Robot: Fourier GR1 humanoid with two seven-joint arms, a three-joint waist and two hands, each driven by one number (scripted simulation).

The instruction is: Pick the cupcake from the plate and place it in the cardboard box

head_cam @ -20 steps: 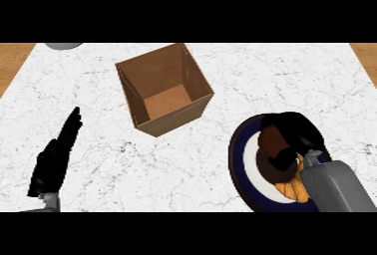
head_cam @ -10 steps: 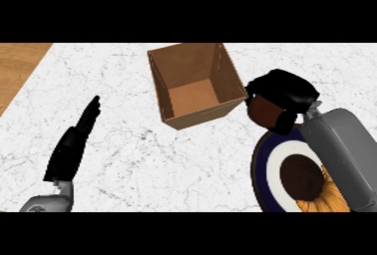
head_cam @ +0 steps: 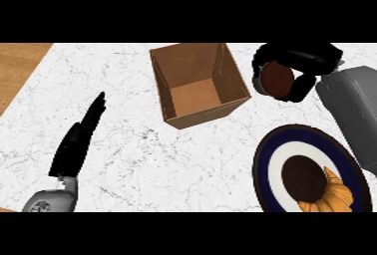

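Cupcake (head_cam: pixel 276 79) lifted, not yet in the box.
Right hand (head_cam: pixel 298 62) curls around it at three o'clock of the cardboard box (head_cam: pixel 199 84), off the plate (head_cam: pixel 269 164). Dropping it inside is left. Left hand (head_cam: pixel 77 142) rests flat.

Grey forearms w/ black hands (head_cam: pixel 77 142)

One cardboard box (head_cam: pixel 199 84), one plate (head_cam: pixel 274 169), one cupcake, held (head_cam: pixel 276 79); one croissant (head_cam: pixel 335 196); two hands.
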